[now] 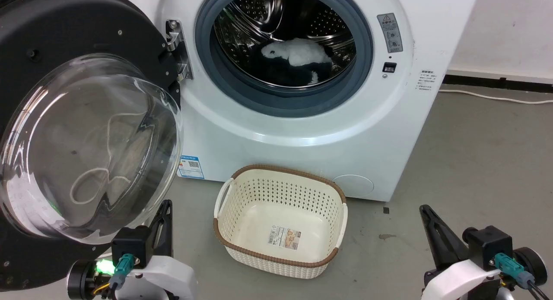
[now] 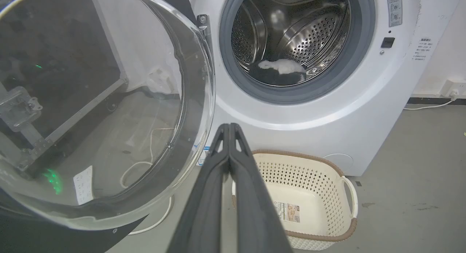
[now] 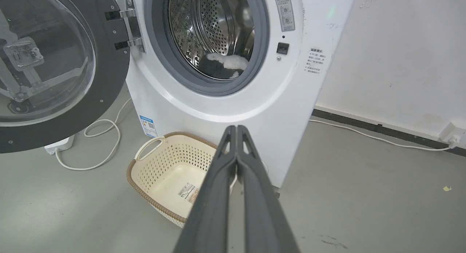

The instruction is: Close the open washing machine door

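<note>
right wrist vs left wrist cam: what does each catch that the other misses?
Right wrist: a white power strip seen directly, not through glass, on the floor below the door. Left wrist: a green glow in the door glass. Both: the open door, laundry in the drum, the basket; right hand and left hand each shut, empty.

Bare room: grey floor, white wall.
A grey concrete floor (image 1: 484, 162) fills the lower right of the head view, marked by a few dark stains (image 1: 386, 236). A white wall (image 1: 510, 28) rises at the upper right, a black skirting strip (image 1: 497, 83) at its foot. A white wall cable (image 1: 497, 97) runs just beside the strip to a socket (image 3: 451, 133) at the right edge of the right wrist view. At that view's left a looped cable (image 3: 118, 138) lies by a white power strip (image 3: 60, 148); a small yellow scrap (image 3: 447, 188) lies far right. Light is soft and even.
</note>
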`<state>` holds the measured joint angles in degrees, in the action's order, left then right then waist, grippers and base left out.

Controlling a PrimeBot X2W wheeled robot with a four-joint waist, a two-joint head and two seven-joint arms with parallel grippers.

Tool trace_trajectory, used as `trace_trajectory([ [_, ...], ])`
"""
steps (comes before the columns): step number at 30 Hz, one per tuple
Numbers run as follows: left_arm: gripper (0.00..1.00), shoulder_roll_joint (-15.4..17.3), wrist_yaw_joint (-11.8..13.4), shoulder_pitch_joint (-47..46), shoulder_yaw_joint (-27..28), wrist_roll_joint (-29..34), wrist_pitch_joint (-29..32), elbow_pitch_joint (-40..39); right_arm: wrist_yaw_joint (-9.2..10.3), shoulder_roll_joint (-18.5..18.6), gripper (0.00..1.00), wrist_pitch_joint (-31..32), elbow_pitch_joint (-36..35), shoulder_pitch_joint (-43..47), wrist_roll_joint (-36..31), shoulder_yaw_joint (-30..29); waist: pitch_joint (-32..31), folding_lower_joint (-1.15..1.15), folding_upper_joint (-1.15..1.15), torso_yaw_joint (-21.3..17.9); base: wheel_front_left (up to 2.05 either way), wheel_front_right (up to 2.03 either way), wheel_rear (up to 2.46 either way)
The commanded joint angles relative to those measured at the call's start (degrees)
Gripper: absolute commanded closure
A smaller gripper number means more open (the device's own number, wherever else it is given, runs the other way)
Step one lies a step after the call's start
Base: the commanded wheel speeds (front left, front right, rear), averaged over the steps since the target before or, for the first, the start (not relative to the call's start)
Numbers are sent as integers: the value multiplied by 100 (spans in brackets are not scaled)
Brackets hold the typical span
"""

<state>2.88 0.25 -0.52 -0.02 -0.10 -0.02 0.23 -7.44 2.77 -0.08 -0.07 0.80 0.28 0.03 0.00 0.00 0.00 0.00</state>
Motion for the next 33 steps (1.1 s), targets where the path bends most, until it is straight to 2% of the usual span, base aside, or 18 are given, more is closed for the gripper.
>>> trace_trajectory([
  [1, 100, -1, -25, 52, 2, 10, 2, -23, -5, 10, 100, 8, 7, -80, -28, -3, 0, 0, 0, 0, 0, 0, 0],
  [6, 100, -1, -25, 52, 2, 10, 2, -23, -5, 10, 100, 8, 7, -80, -28, -3, 0, 0, 0, 0, 0, 0, 0],
  [7, 0, 0, 0, 0, -3, 0, 0, 0, 0, 0, 0, 0, 0, 0, 1, -2, 0, 0, 0, 0, 0, 0, 0],
  [24, 1, 6, -30, 79, -59, -174, -155, 11, 0, 1, 0, -164, 76, 70, 266, 65, 7, 0, 0, 2, 0, 0, 0],
  [25, 61, 6, -33, 83, -64, -188, -166, 13, -1, 1, 0, -176, 81, 76, 286, 69, 7, 0, 0, 3, 0, 0, 0],
  [26, 100, 6, -37, 88, -69, -204, -177, 14, -1, 1, 0, -188, 85, 81, 307, 73, 7, 0, 0, 4, 0, 0, 0],
  [33, 100, 8, -64, 113, -81, -317, -270, -52, -1, 2, 0, -272, 121, 126, 450, 88, -1, 0, 0, 27, 0, 0, 0],
])
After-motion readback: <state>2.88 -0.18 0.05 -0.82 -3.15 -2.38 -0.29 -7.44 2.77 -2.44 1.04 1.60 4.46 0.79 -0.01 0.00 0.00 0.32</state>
